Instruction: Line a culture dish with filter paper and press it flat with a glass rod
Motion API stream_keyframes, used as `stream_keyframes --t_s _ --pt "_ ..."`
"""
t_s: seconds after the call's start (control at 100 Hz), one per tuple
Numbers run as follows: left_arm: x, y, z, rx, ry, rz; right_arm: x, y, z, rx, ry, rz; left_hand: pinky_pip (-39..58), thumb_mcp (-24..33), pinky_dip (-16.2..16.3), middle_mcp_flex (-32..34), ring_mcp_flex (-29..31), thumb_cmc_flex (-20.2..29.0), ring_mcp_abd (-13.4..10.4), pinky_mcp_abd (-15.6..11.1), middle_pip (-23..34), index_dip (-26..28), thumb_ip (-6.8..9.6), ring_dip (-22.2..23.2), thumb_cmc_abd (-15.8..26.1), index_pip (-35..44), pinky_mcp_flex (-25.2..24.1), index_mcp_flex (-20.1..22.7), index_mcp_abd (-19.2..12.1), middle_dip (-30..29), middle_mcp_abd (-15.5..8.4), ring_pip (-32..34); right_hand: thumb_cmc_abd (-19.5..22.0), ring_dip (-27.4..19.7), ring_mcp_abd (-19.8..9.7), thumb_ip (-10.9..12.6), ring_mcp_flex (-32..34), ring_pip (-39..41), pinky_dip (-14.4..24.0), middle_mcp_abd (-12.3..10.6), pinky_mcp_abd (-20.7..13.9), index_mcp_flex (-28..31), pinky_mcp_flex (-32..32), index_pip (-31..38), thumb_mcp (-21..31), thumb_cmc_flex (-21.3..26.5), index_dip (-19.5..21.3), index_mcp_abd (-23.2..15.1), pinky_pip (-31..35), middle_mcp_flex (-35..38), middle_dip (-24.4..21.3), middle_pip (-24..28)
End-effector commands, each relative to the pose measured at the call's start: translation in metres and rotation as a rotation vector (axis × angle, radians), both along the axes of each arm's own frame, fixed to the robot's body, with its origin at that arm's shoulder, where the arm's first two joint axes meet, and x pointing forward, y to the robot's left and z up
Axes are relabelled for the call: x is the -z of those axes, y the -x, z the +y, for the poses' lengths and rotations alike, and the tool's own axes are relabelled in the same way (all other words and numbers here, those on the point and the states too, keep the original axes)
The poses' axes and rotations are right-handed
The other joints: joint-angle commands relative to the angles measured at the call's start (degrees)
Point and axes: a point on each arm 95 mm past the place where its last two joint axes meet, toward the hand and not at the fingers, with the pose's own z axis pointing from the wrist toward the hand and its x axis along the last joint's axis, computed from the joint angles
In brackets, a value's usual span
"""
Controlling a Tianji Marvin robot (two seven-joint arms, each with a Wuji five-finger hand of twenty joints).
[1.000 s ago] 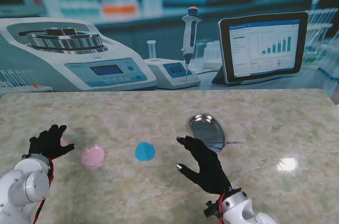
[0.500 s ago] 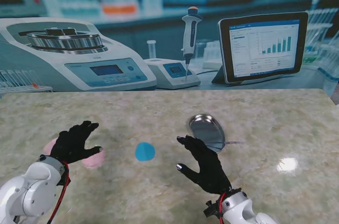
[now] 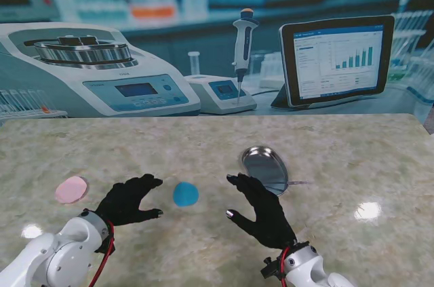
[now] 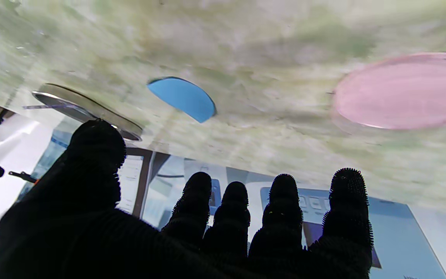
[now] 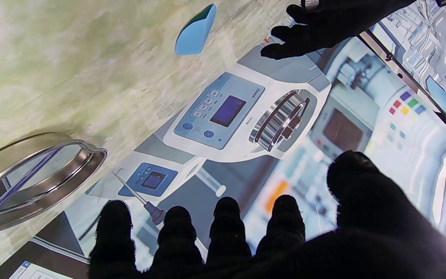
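A blue filter-paper disc (image 3: 185, 194) lies curled on the marble table (image 3: 203, 144), near the middle. My left hand (image 3: 129, 200) hovers just to its left, open with fingers spread and holding nothing. In the stand view that hand covers a pink culture dish (image 4: 405, 91), which the left wrist view shows beside the blue disc (image 4: 182, 97). A flat pink disc (image 3: 70, 189) lies farther left. A metal dish (image 3: 264, 165) holds a thin glass rod (image 3: 294, 182) laid across it. My right hand (image 3: 261, 211) is open and empty, just nearer to me than the metal dish.
Behind the table's far edge stands a printed lab backdrop (image 3: 102, 70) showing a centrifuge, pipette and tablet. A bright light reflection (image 3: 368, 210) sits on the table's right side. The right wrist view shows the metal dish rim (image 5: 72, 170) with the rod (image 5: 21, 176) across it.
My left hand has swept to the right, from the far pink disc across the pink dish to just beside the blue disc. The right hand has not moved.
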Motion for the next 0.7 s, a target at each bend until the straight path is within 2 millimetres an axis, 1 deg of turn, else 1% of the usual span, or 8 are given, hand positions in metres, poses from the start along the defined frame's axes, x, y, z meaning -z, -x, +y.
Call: stream_keyframes --t_s 0.0,0.03,0.08,0.25,0.41,0.43,0.45,0.69 --pt "0.0 -0.001 -0.007 0.011 0.006 0.012 0.0 0.003 0.003 -0.003 -0.009 0.002 -2.7 -2.6 2.4 -0.5 -1.0 1.0 -0.7 -0.4 0.7 1.6 1.27 1.0 2.1 2.8 -0.6 0.0 -0.8 -0.7 -0.9 -1.5 0.3 -0.3 -0.7 0.3 0.0 0.2 -0.3 -1.1 -0.3 -0.4 -0.5 -0.2 -0.1 0.3 0.9 -1.4 0.9 -1.2 0.4 0.4" --pt "0.001 -0.002 -0.01 0.013 0.007 0.016 0.0 0.003 0.003 -0.003 -0.009 0.002 -2.8 -3.1 2.4 -0.4 -1.0 0.9 -0.7 -0.4 0.7 1.7 1.27 1.0 2.3 3.0 -0.7 0.1 -0.7 -0.8 -0.8 -1.6 0.3 -0.3 -0.9 0.3 -0.2 0.1 -0.3 -1.1 -0.3 -0.4 -0.5 -0.3 -0.1 0.3 0.9 -1.3 0.9 -1.2 0.4 0.4" --pt "0.002 -0.004 -0.014 0.017 0.009 0.022 0.0 0.003 0.003 -0.004 -0.009 0.002 -3.4 -8.6 3.0 -0.4 -1.1 3.2 -0.7 -0.4 1.1 2.1 2.1 1.1 3.6 4.1 -0.6 0.3 -0.7 -1.5 -0.7 -1.7 0.3 -0.3 -0.8 0.3 0.0 0.2 -0.3 -1.1 -0.3 -0.4 -0.5 -0.3 -0.1 0.3 0.9 -1.3 0.9 -1.2 0.4 0.4" --pt "0.005 -0.011 -0.028 0.031 -0.007 0.025 -0.001 0.003 0.003 -0.002 -0.011 0.002 -3.9 -9.8 2.8 -0.1 -1.1 2.9 -0.7 -0.3 1.5 2.4 1.93 1.1 3.2 4.8 -0.9 1.8 -0.4 -1.5 -0.7 -1.8 0.3 -0.3 -0.8 0.3 0.1 0.1 -0.3 -1.1 -0.3 -0.4 -0.5 -0.2 -0.1 0.2 1.0 -1.3 0.9 -1.2 0.4 0.4" --pt "0.011 -0.017 -0.037 0.042 -0.058 0.026 -0.001 0.003 0.002 0.001 -0.012 0.001 -4.9 -10.3 2.6 -0.9 -1.7 2.1 -1.1 -0.6 0.4 1.7 1.58 1.0 1.3 3.1 -1.4 -0.2 0.2 -2.0 -1.1 -2.2 0.3 -0.2 -0.7 0.3 0.2 0.2 -0.3 -1.0 -0.3 -0.4 -0.5 -0.2 -0.1 0.3 1.1 -1.2 0.9 -1.2 0.4 0.4" --pt "0.012 -0.017 -0.038 0.039 -0.063 0.026 -0.001 0.003 0.002 0.002 -0.013 0.001 -6.1 -3.9 3.7 -0.9 -1.8 -1.3 -1.1 -0.6 -0.2 1.3 0.66 1.3 -0.2 2.5 -1.2 0.0 0.2 -1.3 -1.1 -2.4 0.3 -0.2 -0.8 0.3 0.0 0.2 -0.3 -1.1 -0.3 -0.4 -0.5 -0.2 -0.1 0.2 1.2 -1.2 0.9 -1.2 0.4 0.4" --pt "0.013 -0.017 -0.04 0.036 -0.069 0.026 -0.001 0.003 0.002 0.002 -0.013 0.001 -6.5 -2.3 3.9 -0.9 -1.9 -2.2 -1.2 -0.6 -0.4 1.2 0.4 1.3 -0.7 2.3 -1.3 -0.1 0.4 -1.2 -1.1 -2.5 0.3 -0.3 -0.9 0.3 -0.3 0.0 -0.3 -1.1 -0.3 -0.4 -0.5 -0.2 -0.1 0.2 1.2 -1.2 0.9 -1.2 0.4 0.4" --pt "0.024 -0.023 -0.049 0.008 -0.116 0.023 -0.001 0.004 0.001 0.004 -0.016 0.0 -7.4 0.0 3.7 -1.3 -2.1 -2.9 -1.4 -0.7 -1.0 0.6 0.16 1.3 -1.6 1.2 -1.4 -0.2 0.7 -1.3 -1.1 -2.7 0.3 -0.2 -0.8 0.3 -0.1 0.2 -0.2 -1.1 -0.3 -0.4 -0.5 -0.2 -0.1 0.2 1.4 -1.1 0.9 -1.2 0.4 0.5"
